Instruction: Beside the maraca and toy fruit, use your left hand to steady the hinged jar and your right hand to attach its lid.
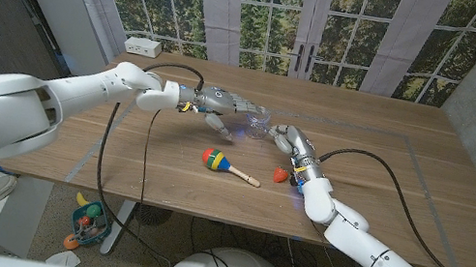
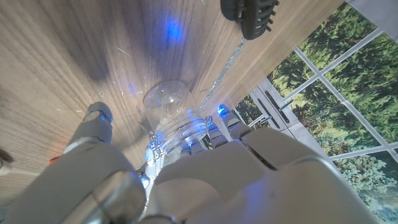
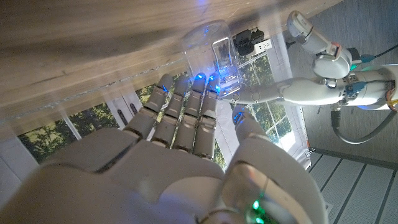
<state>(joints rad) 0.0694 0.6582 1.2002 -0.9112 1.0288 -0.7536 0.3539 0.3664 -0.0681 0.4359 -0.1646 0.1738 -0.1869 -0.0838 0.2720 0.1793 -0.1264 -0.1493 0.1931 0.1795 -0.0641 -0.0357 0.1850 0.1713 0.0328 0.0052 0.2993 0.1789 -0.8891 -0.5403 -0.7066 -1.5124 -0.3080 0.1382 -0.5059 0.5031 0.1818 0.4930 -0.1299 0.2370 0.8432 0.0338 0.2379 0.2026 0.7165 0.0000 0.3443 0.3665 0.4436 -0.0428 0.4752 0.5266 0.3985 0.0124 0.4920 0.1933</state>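
A clear hinged jar [image 1: 254, 128] stands near the middle of the wooden table [image 1: 387, 179]. My left hand [image 1: 219, 103] reaches in from the left and is open beside it. In the left wrist view the fingers [image 2: 205, 134] are stretched out beside the jar [image 2: 166, 102]. My right hand [image 1: 290, 145] is just right of the jar, fingers stretched toward it and holding nothing. The right wrist view shows those fingers [image 3: 186, 106] reaching up to the jar [image 3: 208, 50] and its metal clasp. I cannot tell whether they touch. A maraca [image 1: 214, 159] and a red toy fruit [image 1: 281, 175] lie in front.
Black cables run over the table from both wrists. A white power strip [image 1: 143, 45] sits at the far left corner. Tall windows stand behind the table. The right half of the tabletop is bare wood.
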